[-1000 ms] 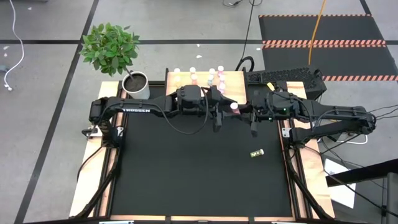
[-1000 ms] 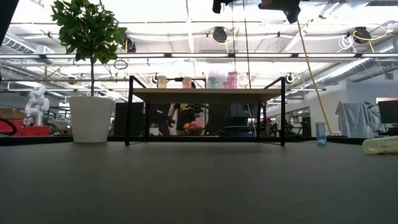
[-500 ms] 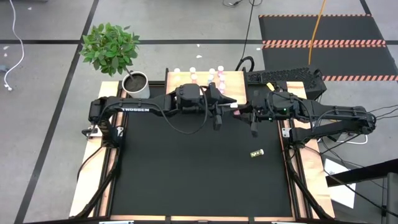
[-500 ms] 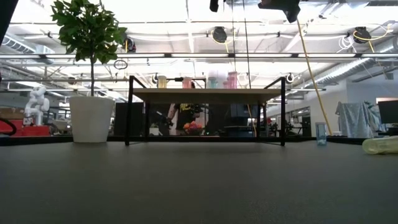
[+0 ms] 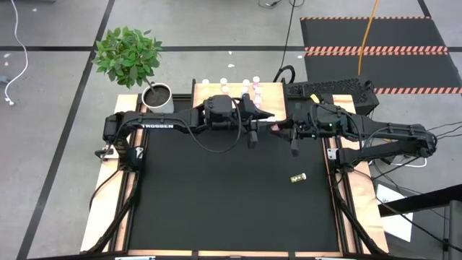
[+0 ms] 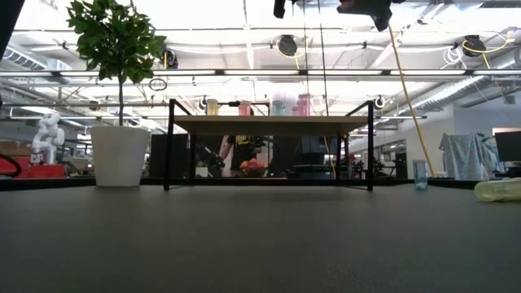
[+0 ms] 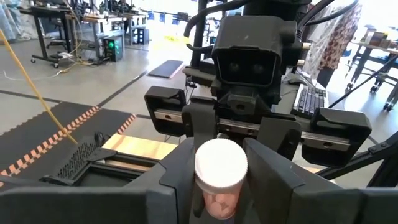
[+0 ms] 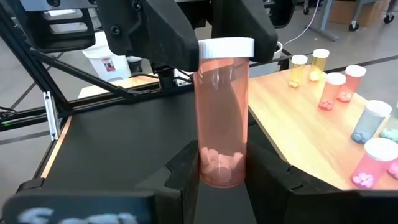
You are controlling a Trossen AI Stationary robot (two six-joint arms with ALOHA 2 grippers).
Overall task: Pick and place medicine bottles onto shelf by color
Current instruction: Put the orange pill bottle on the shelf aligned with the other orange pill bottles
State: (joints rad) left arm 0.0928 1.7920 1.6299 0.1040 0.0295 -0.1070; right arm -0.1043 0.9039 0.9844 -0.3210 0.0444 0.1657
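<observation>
Pink translucent bottle (image 8: 223, 112), round white cap, pinched by both grippers' fingers (image 8: 186, 163)

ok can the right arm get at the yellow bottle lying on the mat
Probably not yet: the right hand is shut on a pink bottle, with the left hand at its cap. The mat around the yellow bottle looks open, so once freed it likely could.

At least eight bottles on the shelf (image 8: 311, 118), one held (image 8: 221, 112), one lying on the mat (image 5: 297, 178).
</observation>
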